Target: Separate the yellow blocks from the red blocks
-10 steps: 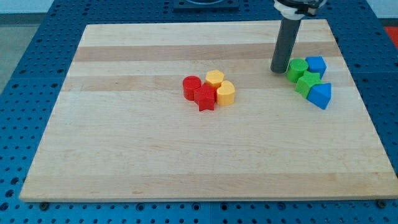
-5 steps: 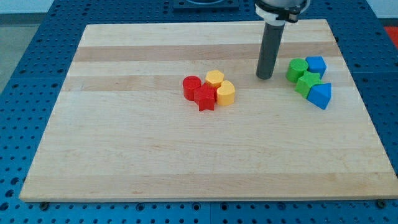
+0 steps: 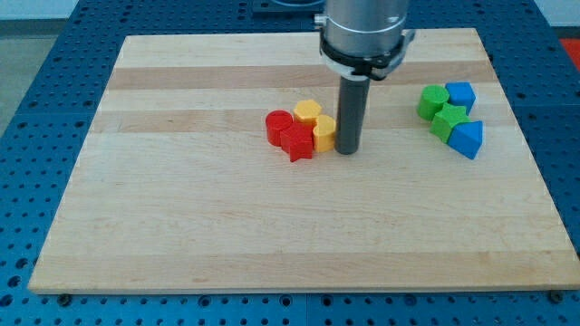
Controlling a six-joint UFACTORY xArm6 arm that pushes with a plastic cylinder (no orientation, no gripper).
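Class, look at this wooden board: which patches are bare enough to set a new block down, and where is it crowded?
Free: the view's left, everything below the red star block, and the strip between my tip and the green blocks. Crowded: the red-and-yellow cluster my tip borders.

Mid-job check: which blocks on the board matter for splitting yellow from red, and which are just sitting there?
In the job: yellow hexagonal block; yellow block touching my tip on its right side; red cylinder; red star block.

Lying about, at the view's right: two green blocks; blue cube; blue wedge block.
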